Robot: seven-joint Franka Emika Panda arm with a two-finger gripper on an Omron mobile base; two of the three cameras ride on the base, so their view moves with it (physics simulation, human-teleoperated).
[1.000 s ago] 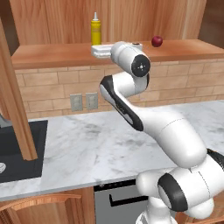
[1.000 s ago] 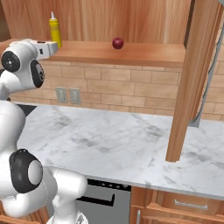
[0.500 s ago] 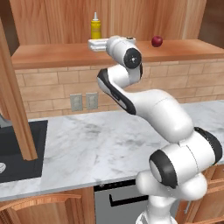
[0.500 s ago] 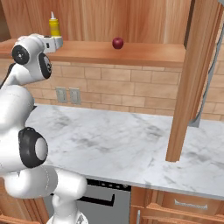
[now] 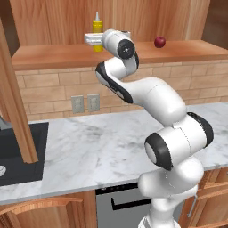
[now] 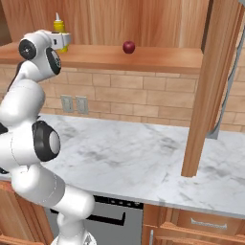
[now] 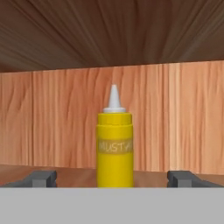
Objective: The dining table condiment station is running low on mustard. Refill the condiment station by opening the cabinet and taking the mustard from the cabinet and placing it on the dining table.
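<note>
Where its label reads "MUST", the mustard [image 7: 114, 148] stands upright between tool [image 7: 112, 178] tips.

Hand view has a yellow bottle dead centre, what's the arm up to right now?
The arm is reaching into the open cabinet with its tool lined up on the mustard. The bottle stands upright on the shelf, between the two spread fingertips, which sit well apart from its sides, so nothing is gripped yet. A small dark red fruit sits further along the same shelf.

The claw [image 5: 91, 39] hides the middle of the mustard [image 5: 97, 23].
</note>
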